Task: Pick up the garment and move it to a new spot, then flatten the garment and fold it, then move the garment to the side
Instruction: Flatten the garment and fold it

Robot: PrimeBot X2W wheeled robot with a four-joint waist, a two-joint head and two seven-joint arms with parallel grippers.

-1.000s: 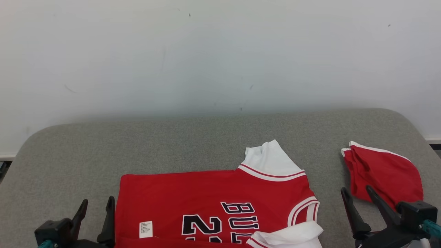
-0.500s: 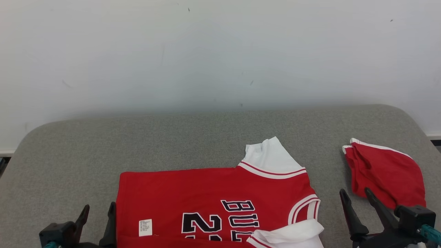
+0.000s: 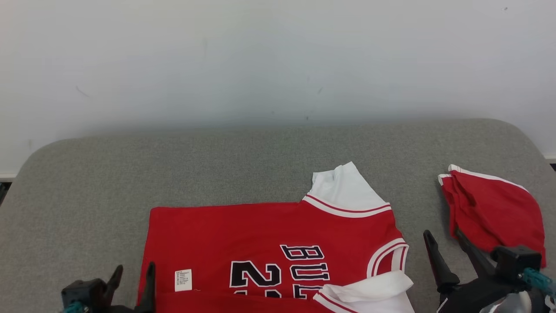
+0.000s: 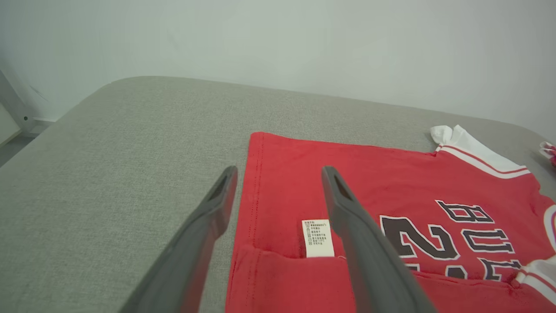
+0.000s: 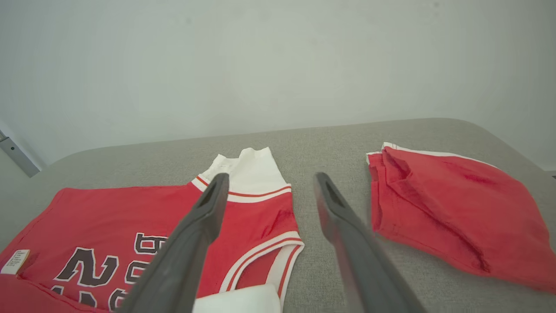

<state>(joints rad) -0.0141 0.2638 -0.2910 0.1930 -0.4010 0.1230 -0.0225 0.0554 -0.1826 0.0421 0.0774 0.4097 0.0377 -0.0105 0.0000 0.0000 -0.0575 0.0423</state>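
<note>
The garment (image 3: 269,234) is a red jersey with white sleeves and black lettering, lying flat on the grey padded table (image 3: 217,165), its hem to the left and its near edge folded over. In the left wrist view my left gripper (image 4: 280,171) stands open above the jersey's hem (image 4: 256,182), one finger over the cloth near the white label (image 4: 318,238), the other over bare table. It sits at the lower left of the head view (image 3: 134,268). My right gripper (image 3: 443,234) is open and empty, over the table between the jersey's sleeve (image 5: 256,174) and a second red piece.
A smaller folded red cloth with white trim (image 3: 495,213) lies at the right end of the table, close to my right gripper (image 5: 271,177). A pale wall rises behind the table's far edge. Bare grey surface stretches left and behind the jersey.
The whole head view has shifted, so the table and jersey sit higher in the picture and my left gripper lower. The jersey lies as before and both grippers stay open.
</note>
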